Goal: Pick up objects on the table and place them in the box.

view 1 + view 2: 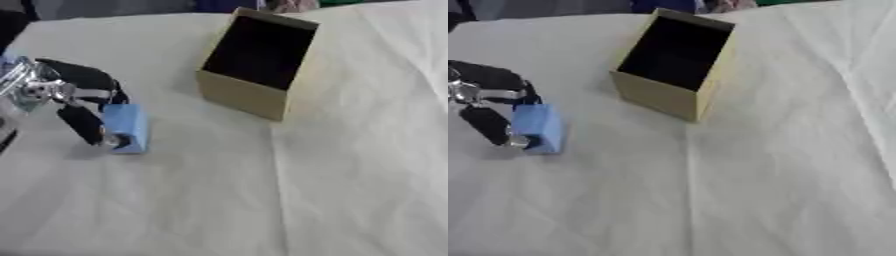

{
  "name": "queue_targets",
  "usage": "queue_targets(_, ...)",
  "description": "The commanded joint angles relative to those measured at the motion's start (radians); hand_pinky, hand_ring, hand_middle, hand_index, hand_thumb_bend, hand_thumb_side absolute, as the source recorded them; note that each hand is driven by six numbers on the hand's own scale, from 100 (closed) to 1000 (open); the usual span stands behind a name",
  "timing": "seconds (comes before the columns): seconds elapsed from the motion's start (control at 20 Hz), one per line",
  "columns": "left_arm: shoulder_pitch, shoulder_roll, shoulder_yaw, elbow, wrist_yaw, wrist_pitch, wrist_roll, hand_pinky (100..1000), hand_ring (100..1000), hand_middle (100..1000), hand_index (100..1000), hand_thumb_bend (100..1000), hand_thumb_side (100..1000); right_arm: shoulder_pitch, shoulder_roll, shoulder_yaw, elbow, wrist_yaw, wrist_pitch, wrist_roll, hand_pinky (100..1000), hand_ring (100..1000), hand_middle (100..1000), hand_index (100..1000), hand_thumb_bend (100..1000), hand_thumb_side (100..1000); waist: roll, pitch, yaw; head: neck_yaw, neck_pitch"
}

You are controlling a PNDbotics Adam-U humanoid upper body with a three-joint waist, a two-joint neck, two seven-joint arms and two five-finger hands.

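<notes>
Nearest the camera: bare cream table cloth [262,210], creased, nothing lying on it in the near half.

Left hand [83,100], fingers outward: fingers [85,125] and thumb are curled around a light blue block [128,127] at the left of the scene. One dark finger reaches in from the left, its tip across the lower part of the block's near face. Another part of the hand reaches behind the block's top left edge. So the hand is closed on the block, pinching it by the near and far faces. Block's right face is clear of the hand.

Block stands upright, about as tall as it is wide. Its lower end looks at or just above the cloth; can't tell whether it's lifted.

Behind the fingers: silver wrist joint, then the arm running off the left edge.

Cardboard box [254,60] sits far and right of the block, well apart from it. Open top is tipped toward the camera, dark interior visible. Nothing visible inside, though it's too dark to be sure.

My read: grip from the left leaves the block's box-side face free, which suits a carry to the right and far, then release over the opening.

Right hand isn't in either view.
</notes>
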Motion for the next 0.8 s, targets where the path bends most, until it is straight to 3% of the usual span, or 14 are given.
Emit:
queue_targets(0.05, -0.045, 0.031, 0.052, -0.046, 0.012, 0.021, 0.001, 809, 621, 531, 721, 100, 655, -0.014, -0.030, -0.020, -0.014, -0.001, -0.001, -0.007, 815, 859, 847, 929, 196, 1000, -0.006, -0.016, 0.001, -0.024, -0.010)
queue_targets(0.35, -0.126, -0.026, 0.096, -0.055, 0.034, 0.074, 0.001, 785, 591, 512, 689, 100, 653, -0.026, -0.027, -0.023, -0.014, -0.003, -0.007, -0.011, 816, 859, 848, 928, 197, 1000, -0.012, -0.008, -0.005, -0.024, -0.030)
queue_targets(0.8, -0.272, -0.153, 0.138, 0.019, 0.035, 0.131, 0.039, 770, 589, 503, 681, 100, 652, -0.053, -0.013, -0.018, -0.014, -0.011, -0.013, -0.005, 816, 859, 847, 928, 194, 1000, -0.024, 0.011, -0.023, -0.006, -0.067)
